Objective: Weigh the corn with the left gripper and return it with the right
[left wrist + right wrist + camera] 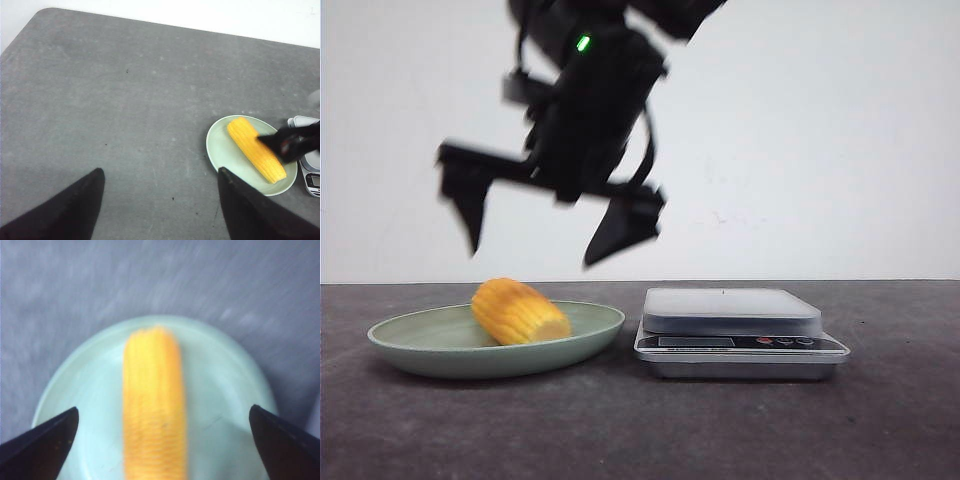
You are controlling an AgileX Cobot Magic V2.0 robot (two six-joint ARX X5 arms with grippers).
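The yellow-orange corn (520, 312) lies on its side in a pale green plate (440, 345) at the left of the table. My right gripper (532, 256) hangs open above the plate, blurred, with its fingers spread. In the right wrist view the corn (154, 400) lies below and between the open fingers, untouched, on the plate (85, 385). My left gripper (160, 171) is open and empty, high over bare table beside the plate (220, 145). From there the corn (255, 147) shows with a blurred black finger (292, 142) of the right gripper over it. The left gripper is out of the front view.
A silver kitchen scale (730, 310) with nothing on its platform stands just right of the plate. Its corner also shows in the left wrist view (310, 165). The table is dark grey, with a white wall behind.
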